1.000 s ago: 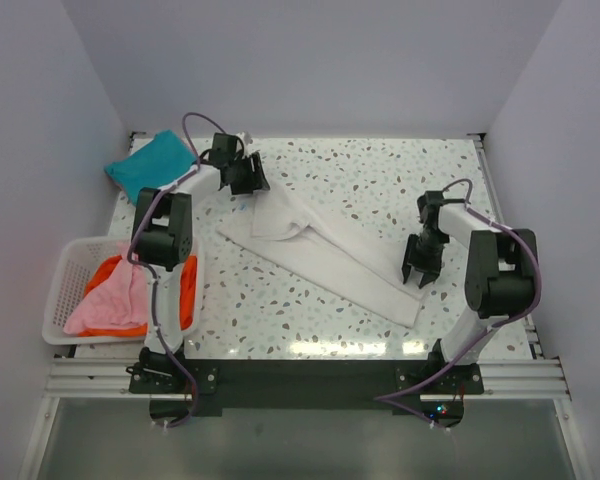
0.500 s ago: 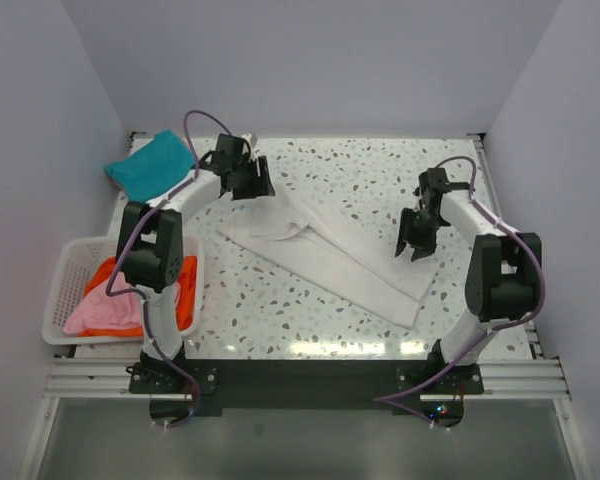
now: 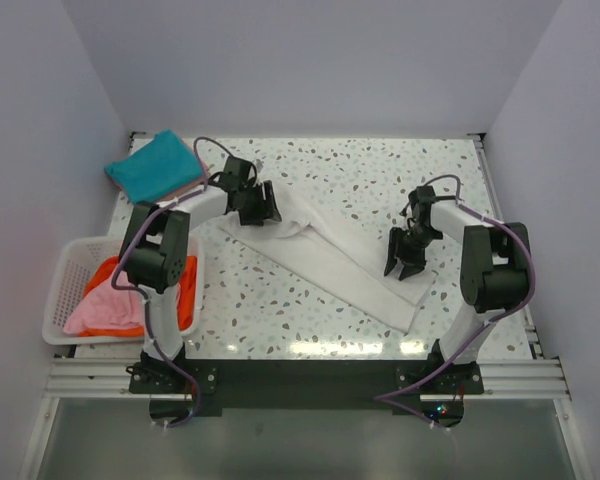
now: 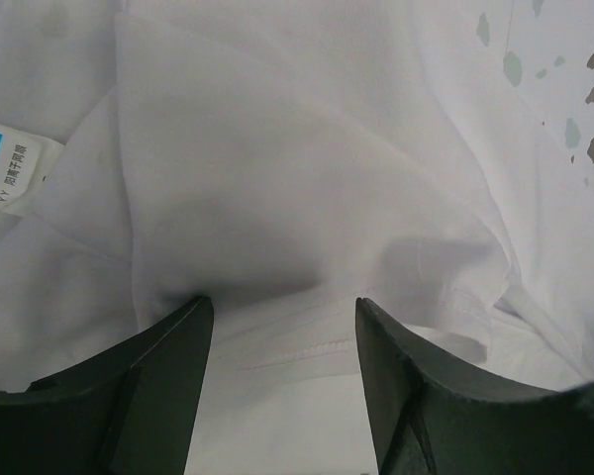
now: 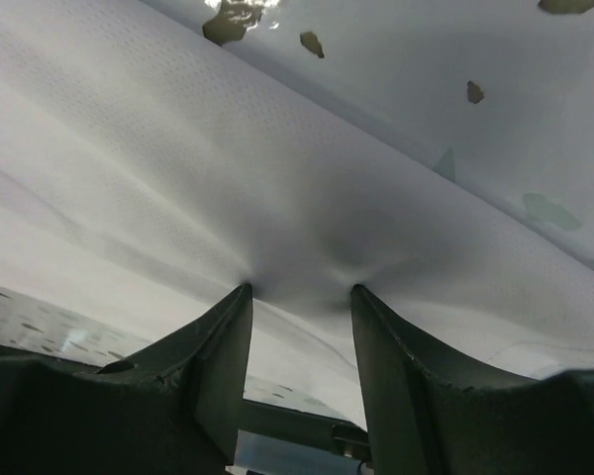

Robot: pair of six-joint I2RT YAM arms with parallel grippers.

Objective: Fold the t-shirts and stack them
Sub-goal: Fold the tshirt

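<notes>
Fingers (image 4: 163,396) of the left gripper (image 4: 282,302) stand apart, tips pressed into the white t-shirt (image 3: 330,262), a long strip across the table (image 3: 380,180). The right gripper (image 5: 301,289), also parted, presses its other end.

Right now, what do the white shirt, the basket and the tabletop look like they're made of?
White t-shirt: soft matte knit cloth, probably cotton; it creases and shows stitched hems. Basket: white plastic, judging by its rigid moulded lattice. Table: pale speckled surface, terrazzo-like stone or a laminate copy; glossy, since lights reflect near its front edge.
</notes>
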